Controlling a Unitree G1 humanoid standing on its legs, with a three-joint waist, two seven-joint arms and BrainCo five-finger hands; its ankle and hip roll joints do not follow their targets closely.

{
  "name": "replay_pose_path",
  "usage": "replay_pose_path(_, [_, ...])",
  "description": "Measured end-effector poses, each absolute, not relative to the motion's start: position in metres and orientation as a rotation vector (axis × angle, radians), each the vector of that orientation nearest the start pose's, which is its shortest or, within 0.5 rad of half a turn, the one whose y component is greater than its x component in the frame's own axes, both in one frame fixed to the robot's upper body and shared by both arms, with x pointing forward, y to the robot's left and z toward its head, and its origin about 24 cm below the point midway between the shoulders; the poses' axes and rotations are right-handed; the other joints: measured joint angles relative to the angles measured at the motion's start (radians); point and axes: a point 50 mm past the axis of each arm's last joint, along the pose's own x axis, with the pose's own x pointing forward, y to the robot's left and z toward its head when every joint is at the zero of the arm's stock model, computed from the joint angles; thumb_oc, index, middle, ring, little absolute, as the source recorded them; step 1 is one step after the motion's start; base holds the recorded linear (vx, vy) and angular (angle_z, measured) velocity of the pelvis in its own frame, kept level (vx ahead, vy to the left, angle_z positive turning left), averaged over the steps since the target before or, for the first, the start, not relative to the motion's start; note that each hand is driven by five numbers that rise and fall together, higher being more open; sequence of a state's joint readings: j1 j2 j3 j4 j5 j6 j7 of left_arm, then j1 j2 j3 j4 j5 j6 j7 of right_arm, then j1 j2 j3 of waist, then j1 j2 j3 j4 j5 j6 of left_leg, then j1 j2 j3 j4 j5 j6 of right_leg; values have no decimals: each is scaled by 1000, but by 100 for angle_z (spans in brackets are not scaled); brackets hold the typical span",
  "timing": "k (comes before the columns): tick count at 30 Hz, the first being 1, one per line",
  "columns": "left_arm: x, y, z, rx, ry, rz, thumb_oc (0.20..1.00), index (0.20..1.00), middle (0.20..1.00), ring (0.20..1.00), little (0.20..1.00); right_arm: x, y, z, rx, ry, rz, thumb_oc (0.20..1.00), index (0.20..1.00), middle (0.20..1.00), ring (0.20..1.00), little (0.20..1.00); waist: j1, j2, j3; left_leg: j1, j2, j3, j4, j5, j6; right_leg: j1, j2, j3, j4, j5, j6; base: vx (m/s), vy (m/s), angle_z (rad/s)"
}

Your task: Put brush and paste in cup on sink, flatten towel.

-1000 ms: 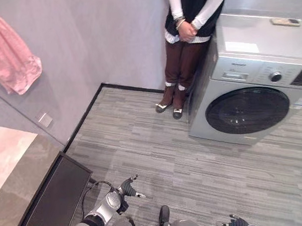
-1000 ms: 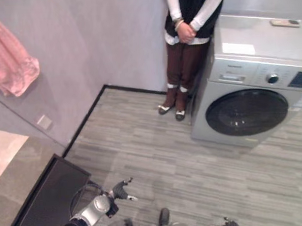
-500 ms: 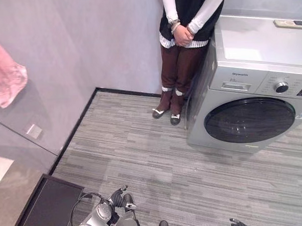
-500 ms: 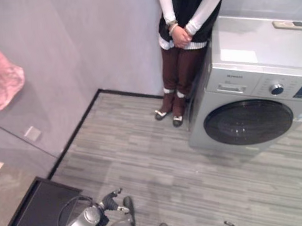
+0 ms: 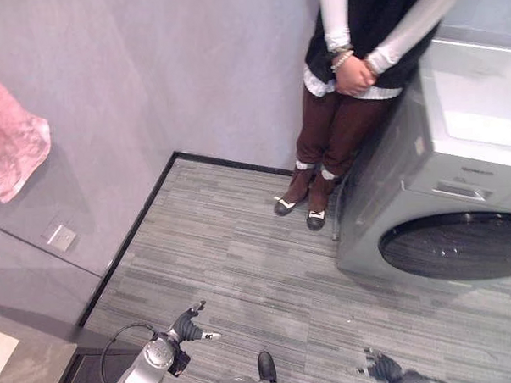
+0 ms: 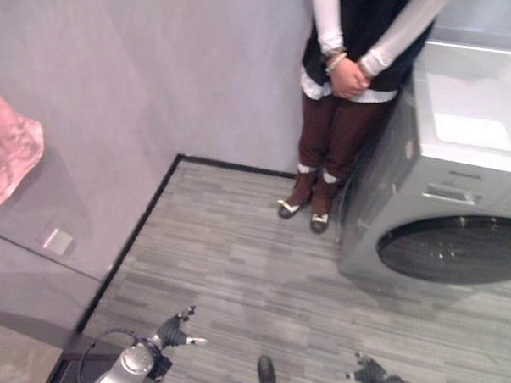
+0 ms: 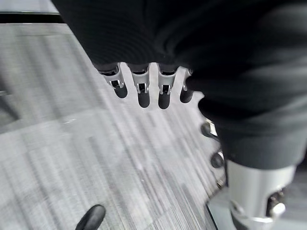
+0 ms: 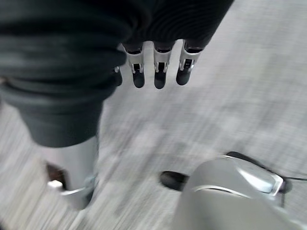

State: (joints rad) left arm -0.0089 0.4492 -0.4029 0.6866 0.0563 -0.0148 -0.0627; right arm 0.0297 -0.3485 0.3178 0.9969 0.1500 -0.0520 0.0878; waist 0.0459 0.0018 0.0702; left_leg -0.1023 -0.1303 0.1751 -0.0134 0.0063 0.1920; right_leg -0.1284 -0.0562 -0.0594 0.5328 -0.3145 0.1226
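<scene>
My left hand (image 5: 187,328) is silver with dark tips and a dark ribbed cover; my right hand (image 5: 384,369) looks the same. Below both runs a grey floor of narrow striped planks (image 5: 241,260), paler and darker streaks mixed. Far ahead of my left hand hangs a soft pink cloth towel (image 5: 11,138) on a pale lilac-grey wall (image 5: 174,68). Ahead of my right hand stands a silver-grey washing machine with a dark round glass door (image 5: 460,208), beside a person in maroon trousers, a black top and white sleeves (image 5: 344,86).

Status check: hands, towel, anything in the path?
Left hand and right hand open, empty, well above the floor. Pink towel hangs on the wall, bunched. Person stands by the washer.
</scene>
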Motion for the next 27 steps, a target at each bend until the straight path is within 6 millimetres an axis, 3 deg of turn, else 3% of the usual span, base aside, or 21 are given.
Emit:
replay_pose_path(3, [176, 227, -103, 603, 778, -312, 1000, 1000, 1000, 1000, 1000, 131, -235, -139, -288, 1003, 129, 1000, 1000, 1000, 1000, 1000, -6, 12, 15, 13, 15, -60, -8, -17, -8, -142, 34, 33, -19, 4, -6, 168, 2, 41])
replay_pose_path(4, [177, 228, -104, 609, 783, -312, 1000, 1000, 1000, 1000, 1000, 126, -234, -142, -288, 1021, 136, 1000, 1000, 1000, 1000, 1000, -19, 9, 34, 35, 26, -92, -15, -12, -22, -195, 62, 34, -69, 37, -27, 133, -23, 73])
replay_pose_path(7, [170, 235, -108, 620, 820, -297, 1000, 1000, 1000, 1000, 1000, 111, -231, -149, -279, 1083, 136, 1000, 1000, 1000, 1000, 1000, -22, -29, 55, 89, 22, -118, -25, -23, -57, -230, 82, 24, -200, 156, -30, 150, -56, 47])
replay_pose_path(8, [167, 236, -110, 619, 833, -296, 1000, 1000, 1000, 1000, 1000, 110, -230, -150, -279, 1090, 138, 1000, 1000, 1000, 1000, 1000, -27, -54, 50, 110, 20, -139, -22, -34, -71, -234, 87, 22, -247, 214, -31, 120, -72, 35])
replay_pose_path(11, [168, 234, -110, 614, 829, -301, 1000, 1000, 1000, 1000, 1000, 100, -229, -154, -275, 1122, 139, 1000, 1000, 1000, 1000, 1000, -35, -80, 49, 141, 14, -183, -27, -52, -94, -164, 61, -30, -363, 327, -43, 71, -94, 47])
replay_pose_path(12, [168, 233, -110, 611, 829, -302, 1000, 1000, 1000, 1000, 1000, 96, -230, -155, -275, 1138, 137, 1000, 1000, 1000, 1000, 1000, -31, -83, 48, 153, 15, -182, -23, -60, -108, -138, 64, -34, -404, 382, -63, 38, -70, 16])
replay_pose_path(13, [167, 231, -111, 606, 831, -304, 1000, 1000, 1000, 1000, 1000, 95, -232, -155, -277, 1147, 131, 1000, 1000, 1000, 1000, 1000, -30, -85, 47, 157, 18, -175, -11, -69, -121, -113, 69, -35, -438, 418, -116, 36, -99, -3])
replay_pose_path(17, [182, 218, -107, 571, 783, -308, 1000, 1000, 1000, 1000, 1000, 116, -242, -148, -321, 1099, 127, 1000, 1000, 1000, 1000, 1000, -20, -37, 71, 93, 32, -165, 110, -108, -176, -42, 82, -49, -561, 447, -161, 14, -95, 10])
replay_pose_path(19, [190, 215, -104, 569, 759, -309, 1000, 1000, 1000, 1000, 1000, 119, -243, -146, -329, 1093, 129, 1000, 1000, 1000, 1000, 1000, -21, -42, 78, 50, 30, -163, 207, -125, -201, -21, 73, -66, -582, 447, -165, -20, -45, 38])
replay_pose_path(20, [195, 213, -101, 568, 743, -307, 1000, 1000, 1000, 1000, 1000, 122, -245, -145, -336, 1084, 125, 1000, 1000, 1000, 1000, 1000, -20, -50, 88, 7, 32, -155, 296, -134, -220, -4, 60, -83, -589, 444, -187, -1, -8, 69])
replay_pose_path(21, [202, 212, -98, 570, 726, -305, 1000, 1000, 1000, 1000, 1000, 123, -247, -144, -342, 1081, 121, 1000, 1000, 1000, 1000, 1000, -32, -64, 101, -44, 48, -74, 382, -136, -264, 15, 42, -125, -610, 438, -204, 13, 11, 94])
replay_pose_path(23, [209, 210, -95, 572, 708, -305, 1000, 1000, 1000, 1000, 1000, 119, -248, -145, -343, 1095, 115, 1000, 1000, 1000, 1000, 1000, -58, -66, 105, -64, 127, 75, 321, -134, -257, 25, 34, -200, -627, 424, -207, 73, 27, 103])
replay_pose_path(24, [212, 208, -93, 572, 693, -308, 1000, 1000, 1000, 1000, 1000, 119, -249, -145, -343, 1101, 113, 1000, 1000, 1000, 1000, 1000, -48, -71, 115, -73, 166, 98, 225, -131, -262, 14, 38, -196, -607, 409, -199, 137, 53, 54])
replay_pose_path(26, [204, 208, -98, 564, 724, -311, 1000, 1000, 1000, 1000, 1000, 122, -249, -144, -347, 1089, 113, 1000, 1000, 1000, 1000, 1000, -37, -69, 119, -73, 189, 76, 138, -103, -261, 15, 38, -196, -610, 403, -196, 189, 106, 16])
replay_pose_path(27, [202, 207, -100, 559, 729, -313, 1000, 1000, 1000, 1000, 1000, 123, -249, -144, -349, 1085, 116, 1000, 1000, 1000, 1000, 1000, -38, -63, 121, -74, 202, 83, 108, -89, -277, 22, 37, -196, -617, 397, -187, 244, 148, 21])
